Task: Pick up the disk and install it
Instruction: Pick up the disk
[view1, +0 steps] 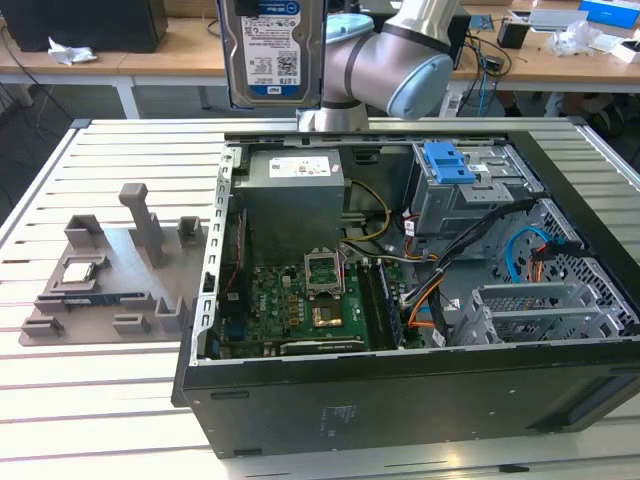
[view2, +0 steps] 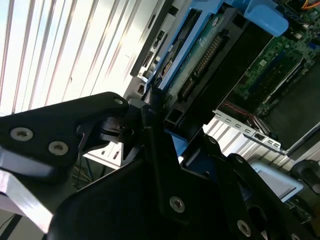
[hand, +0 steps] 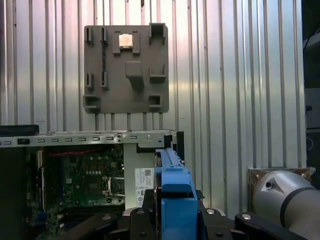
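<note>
Exterior view: the disk (view1: 272, 50) hangs high above the open computer case (view1: 400, 400). In the second wrist view the gripper (view2: 170, 125) pinches its blue edge tight, I think so it cannot drop.

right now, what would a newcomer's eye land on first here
The disk hangs upright at the exterior view's top, clamped in the gripper, over the open computer case's edge. Next come the blue bracket atop the drive cage and the grey fixture plate at the exterior view's left.
</note>
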